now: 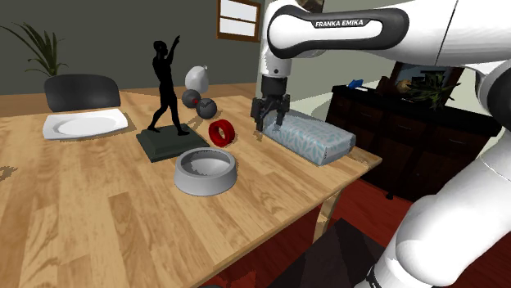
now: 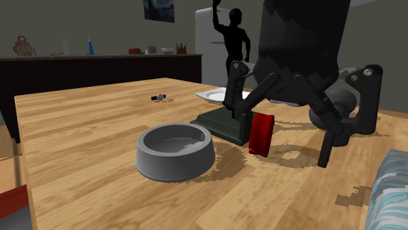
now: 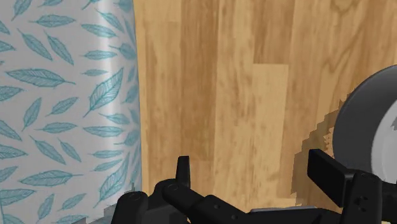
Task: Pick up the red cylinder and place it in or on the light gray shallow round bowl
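Observation:
The red cylinder (image 1: 222, 132) is a short red ring lying on its side on the wooden table, just beside the dark statue base. The grey shallow round bowl (image 1: 205, 172) stands in front of it, nearer the table's front edge, with nothing in it. My gripper (image 1: 270, 114) hangs open above the table, between the cylinder and a leaf-patterned box. In the second exterior view the cylinder (image 2: 263, 134) shows behind the spread fingers of the gripper (image 2: 283, 140), untouched, and the bowl (image 2: 175, 152) sits to its left. In the wrist view the gripper (image 3: 254, 172) is over bare wood, with the bowl's rim (image 3: 375, 127) off to one side.
A leaf-patterned box (image 1: 311, 137) lies close beside the gripper. A black figure statue (image 1: 168, 90) on a dark base (image 1: 176, 145) stands behind the cylinder. Farther back are dark balls (image 1: 201, 103), a white vase (image 1: 196, 78) and a white plate (image 1: 82, 124). The table edge (image 1: 327, 196) runs past the box.

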Robot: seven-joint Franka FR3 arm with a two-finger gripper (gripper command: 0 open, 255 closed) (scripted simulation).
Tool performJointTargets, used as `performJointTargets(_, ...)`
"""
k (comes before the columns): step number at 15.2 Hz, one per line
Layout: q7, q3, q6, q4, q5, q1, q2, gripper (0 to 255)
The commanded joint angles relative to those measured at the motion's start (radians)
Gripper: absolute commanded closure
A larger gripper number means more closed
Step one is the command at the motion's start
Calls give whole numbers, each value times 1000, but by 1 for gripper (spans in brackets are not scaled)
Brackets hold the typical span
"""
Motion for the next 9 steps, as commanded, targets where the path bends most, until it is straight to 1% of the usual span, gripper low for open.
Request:
performJointTargets(1,23,11,-4,85,0,5,73,0)
performJointTargets(5,67,30,-10,259,-7,17,223,0)
performJointTargets(9,109,44,-42,470,-23,35,388,0)
